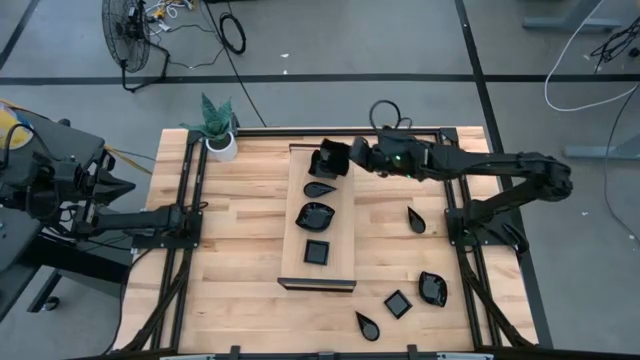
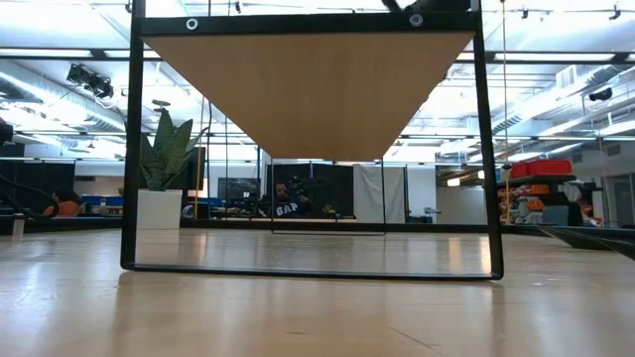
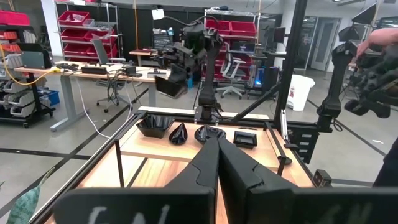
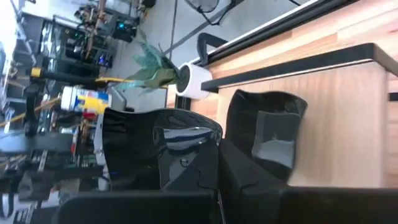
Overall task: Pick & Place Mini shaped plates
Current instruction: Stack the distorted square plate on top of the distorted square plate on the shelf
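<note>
- Your right gripper (image 1: 345, 158) is clamped on a black plate (image 1: 329, 160) and holds it above the far end of the wooden board (image 1: 296, 262).
- In the right wrist view that plate (image 4: 186, 149) sits pinched between the fingers, its glossy face tilted up on edge.
- Just below the gripper, three plates lie on the board: a teardrop (image 1: 320, 188), a wavy bowl (image 1: 315, 214), a square (image 1: 317, 252).
- Behind the gripper, towards your right arm's base, four more plates lie on the table (image 1: 240, 250): a teardrop (image 1: 416, 220), a bowl (image 1: 433, 288), a square (image 1: 398, 303), and another teardrop (image 1: 367, 325) near the table's front edge (image 1: 412, 347).
- Your left gripper (image 3: 216, 163) waits at the table's left edge, fingers pressed together with nothing between them.
- The potted plant (image 1: 218, 128) stands at the far left corner.
</note>
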You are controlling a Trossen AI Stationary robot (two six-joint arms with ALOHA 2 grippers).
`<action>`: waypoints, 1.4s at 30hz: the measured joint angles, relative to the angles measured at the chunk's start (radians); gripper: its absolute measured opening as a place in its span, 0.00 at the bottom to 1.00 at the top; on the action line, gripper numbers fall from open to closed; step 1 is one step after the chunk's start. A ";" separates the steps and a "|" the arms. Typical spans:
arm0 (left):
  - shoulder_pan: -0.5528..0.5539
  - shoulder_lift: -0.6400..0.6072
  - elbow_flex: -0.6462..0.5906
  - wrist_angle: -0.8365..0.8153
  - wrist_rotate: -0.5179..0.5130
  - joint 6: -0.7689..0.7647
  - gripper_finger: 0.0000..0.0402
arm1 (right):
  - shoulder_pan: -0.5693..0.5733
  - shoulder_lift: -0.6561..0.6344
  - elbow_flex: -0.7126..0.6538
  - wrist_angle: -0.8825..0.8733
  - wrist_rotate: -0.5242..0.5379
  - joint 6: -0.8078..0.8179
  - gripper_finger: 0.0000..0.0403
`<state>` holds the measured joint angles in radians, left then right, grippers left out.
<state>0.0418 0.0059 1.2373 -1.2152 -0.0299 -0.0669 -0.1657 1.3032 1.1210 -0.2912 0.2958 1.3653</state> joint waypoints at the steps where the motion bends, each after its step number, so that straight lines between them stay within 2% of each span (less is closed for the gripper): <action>1: 0.000 0.000 0.000 0.000 0.000 0.000 0.03 | -0.007 0.020 0.014 0.003 0.000 0.009 0.00; 14: 0.000 0.000 0.000 0.000 0.000 0.001 0.04 | -0.052 0.182 0.048 0.006 0.000 0.164 0.00; 23: 0.000 0.000 0.000 0.000 0.000 0.000 0.03 | -0.085 0.186 0.048 -0.045 -0.001 0.160 0.00; 32: 0.000 0.000 0.000 0.000 0.000 0.000 0.04 | -0.096 0.185 0.048 -0.047 -0.077 0.134 0.00; 42: 0.000 0.000 0.000 0.000 0.000 0.000 0.03 | -0.096 0.185 0.047 -0.048 -0.080 0.115 0.00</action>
<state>0.0418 0.0062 1.2373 -1.2151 -0.0299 -0.0665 -0.2615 1.4883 1.1683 -0.3393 0.2153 1.4799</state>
